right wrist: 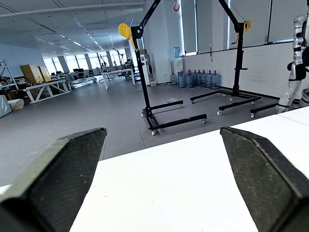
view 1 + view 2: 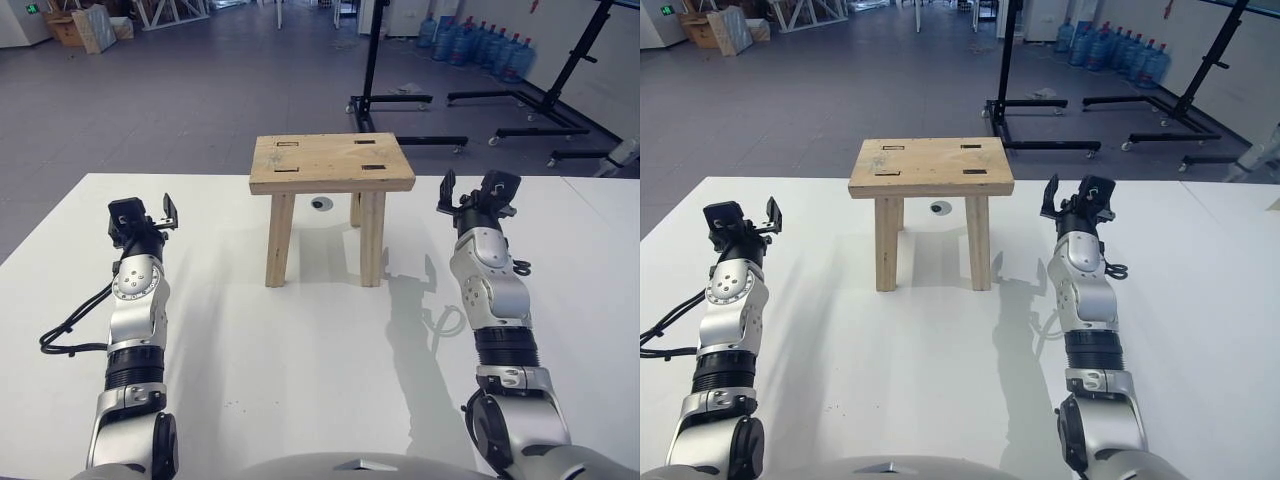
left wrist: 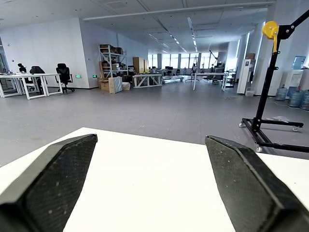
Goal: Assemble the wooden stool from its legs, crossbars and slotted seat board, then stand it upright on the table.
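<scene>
Both arms lay along the white bench (image 2: 300, 390), the left hand (image 2: 148, 214) and the right hand (image 2: 472, 193) each spread wide with nothing between the fingers. Between and beyond them the stool (image 2: 331, 180) stood upright toward the bench's far edge, slotted seat board (image 2: 330, 155) on top and legs (image 2: 279, 240) planted (crossbars could not be made out). Assembly looked finished, so the step was judged a clean release. Any retreat should run straight back along the bench, well clear of the legs, lest a stray finger tip the stool.
</scene>
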